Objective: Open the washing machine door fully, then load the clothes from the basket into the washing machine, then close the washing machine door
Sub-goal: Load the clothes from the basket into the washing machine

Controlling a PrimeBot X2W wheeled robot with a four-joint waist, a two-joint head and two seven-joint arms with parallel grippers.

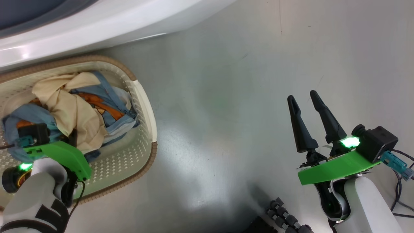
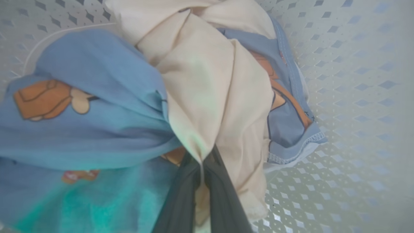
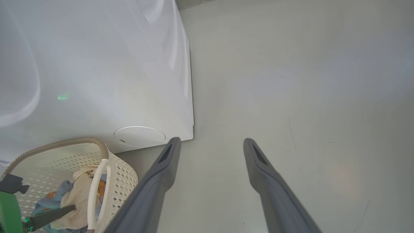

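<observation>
- The left pincer [image 2: 202,161] is pressed almost fully shut. Its two dark fingers pinch a raised fold of the cream-beige cloth [image 2: 207,87]. The fabric rises from the tips in a narrow ridge, so the grip seems to be on cloth alone, not on the basket wall.
- That cloth lies on top of the light blue fabric printed with orange-brown cartoon animals [image 2: 97,110]. The two are bundled together inside the small cream-white perforated plastic basket with a brown woven-look rim [image 1: 142,106]. The top piece is probably taken first because it is the easiest to reach and has nothing lying over it.
- The basket stands on the pale grey floor [image 1: 226,97], just beside the front of the big white boxy washing machine [image 3: 97,64]. This placement likely keeps the carry from basket to drum short.
- The right pincer [image 1: 304,96] hangs over bare floor, well apart from the basket, with its fingers spread wide and nothing between them. It looks parked to one side, which leaves the left arm room to lift.
- Both pieces are in the basket, so I judge the loading step to be at its very start, with the grasp made and the lift not yet done.
- The blue fabric wraps around part of the cream cloth. A lift may drag it along, which would help the task, or let it snag on the rim and fall to the floor. The pinch holds only a thin fold, so the cloth could also slip out if pulled sharply.
</observation>
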